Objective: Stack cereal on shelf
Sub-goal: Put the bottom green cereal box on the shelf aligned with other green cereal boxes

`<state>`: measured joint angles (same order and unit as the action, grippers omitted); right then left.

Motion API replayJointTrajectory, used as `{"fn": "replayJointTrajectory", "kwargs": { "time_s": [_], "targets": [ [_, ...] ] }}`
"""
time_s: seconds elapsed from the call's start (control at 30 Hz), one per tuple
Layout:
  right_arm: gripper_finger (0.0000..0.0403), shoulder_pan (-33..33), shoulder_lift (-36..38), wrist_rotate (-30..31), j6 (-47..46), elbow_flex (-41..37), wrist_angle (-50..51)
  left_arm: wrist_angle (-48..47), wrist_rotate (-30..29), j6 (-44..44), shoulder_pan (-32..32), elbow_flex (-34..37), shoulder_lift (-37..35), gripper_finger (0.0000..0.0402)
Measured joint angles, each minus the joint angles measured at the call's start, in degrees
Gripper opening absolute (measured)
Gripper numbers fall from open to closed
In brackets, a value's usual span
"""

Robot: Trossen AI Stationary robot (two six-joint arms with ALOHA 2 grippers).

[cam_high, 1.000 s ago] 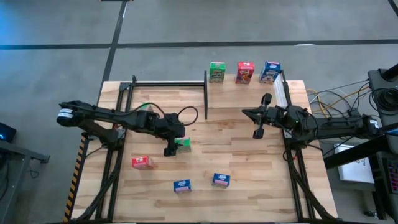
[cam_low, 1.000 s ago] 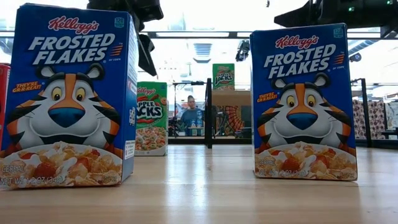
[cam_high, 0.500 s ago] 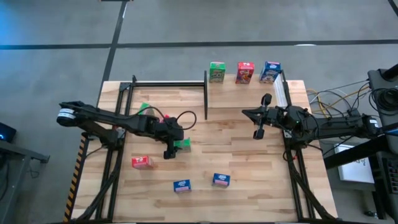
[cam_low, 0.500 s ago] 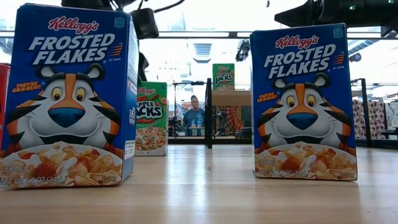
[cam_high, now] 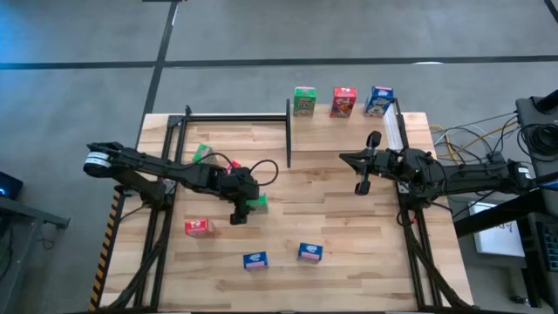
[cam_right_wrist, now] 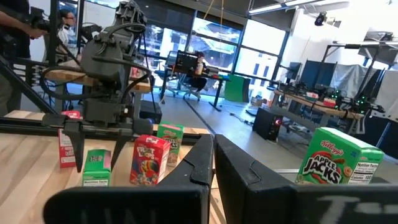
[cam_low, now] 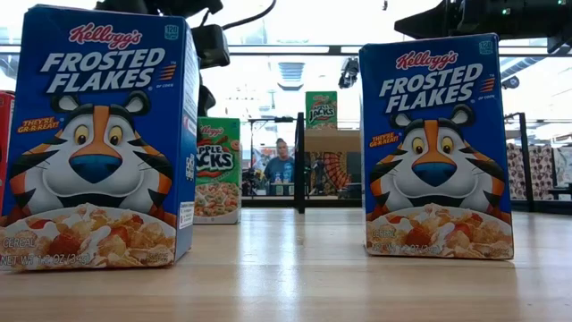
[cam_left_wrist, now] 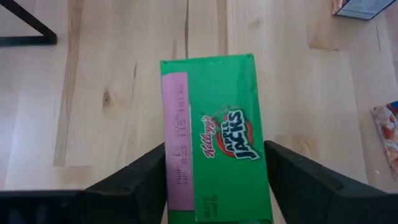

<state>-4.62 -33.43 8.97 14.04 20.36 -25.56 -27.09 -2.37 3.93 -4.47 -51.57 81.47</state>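
Observation:
A green Apple Jacks box (cam_left_wrist: 214, 140) stands upright on the table, also visible in the high view (cam_high: 257, 202) and the low view (cam_low: 217, 170). My left gripper (cam_left_wrist: 214, 149) hangs over it, fingers pointing down, one at each side of the box (cam_right_wrist: 96, 168). My right gripper (cam_high: 362, 181) waits shut near the table's right edge, above the wood. A green (cam_high: 303, 100), a red (cam_high: 343, 101) and a blue box (cam_high: 378, 100) stand along the far edge of the raised shelf (cam_high: 340, 131). My left gripper comes at the green box from above, with one finger (cam_left_wrist: 146, 177) beside its pink-labelled side and the other finger (cam_left_wrist: 292, 177) beside the opposite side. I cannot tell whether either finger touches it. The box's base rests on the table.
A red box (cam_high: 199, 228) and two blue boxes (cam_high: 255, 260) (cam_high: 309, 252) stand near the table's near edge. Another green (cam_high: 202, 154) and another red box (cam_high: 232, 164) sit partly under my left arm. A black post (cam_high: 289, 131) and a black bar (cam_high: 235, 117) mark the shelf frame.
My left gripper has come down over the green box, which has stayed where it was. My right arm has kept still.

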Motion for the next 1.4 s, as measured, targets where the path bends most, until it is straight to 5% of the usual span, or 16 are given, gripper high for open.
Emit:
{"fn": "replayJointTrajectory", "kwargs": {
  "time_s": [0.53,1.1,1.4],
  "targets": [
    [0.0009,0.0,0.0,0.0,-0.1,0.0,0.0,-4.2,0.0,-1.9,0.0,-4.7,0.0,0.0154],
    [0.0009,0.0,0.0,0.0,-0.4,0.0,0.2,-3.1,0.0,-24.3,3.2,-23.9,0.0,0.0153],
    [0.0009,0.0,0.0,0.0,0.1,0.0,0.2,6.7,0.0,-31.9,10.7,-26.8,0.0,0.0153]
  ]
}}
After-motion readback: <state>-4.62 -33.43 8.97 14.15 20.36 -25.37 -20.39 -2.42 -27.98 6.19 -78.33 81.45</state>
